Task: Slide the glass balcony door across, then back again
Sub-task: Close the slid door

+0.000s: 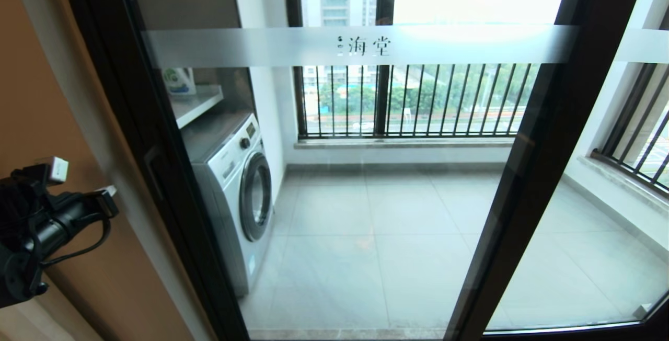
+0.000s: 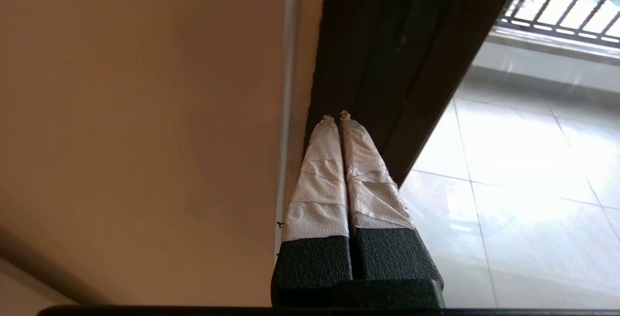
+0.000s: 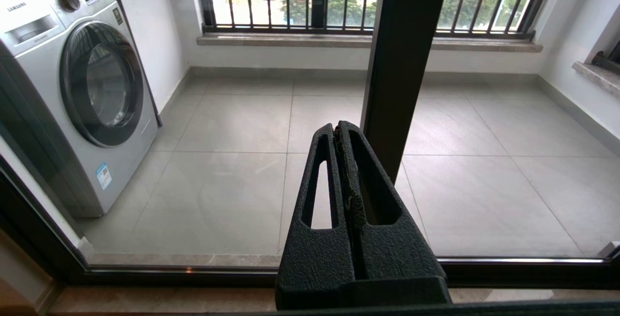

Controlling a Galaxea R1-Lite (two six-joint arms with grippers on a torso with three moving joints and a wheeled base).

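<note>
The glass balcony door (image 1: pixel 360 45) fills the head view, its frosted band carrying Chinese characters and a dark brown frame around it. A small dark handle (image 1: pixel 151 166) sits on its left stile (image 2: pixel 397 64). My left arm (image 1: pixel 47 220) reaches in from the left beside that stile. My left gripper (image 2: pixel 337 118) is shut with nothing between its white-taped fingers (image 2: pixel 319 185), and its tips are close to the stile's edge by the wall. My right gripper (image 3: pixel 336 127) is shut and empty, low before the glass near a dark stile (image 3: pixel 407 39); the head view does not show it.
Behind the glass stand a washing machine (image 1: pixel 235 184), a shelf with a bottle (image 1: pixel 180 82) and railed windows (image 1: pixel 413 100). A beige wall (image 1: pixel 42 95) borders the door on the left. Another glass panel (image 1: pixel 616 215) lies to the right. The floor track (image 3: pixel 193 275) runs below.
</note>
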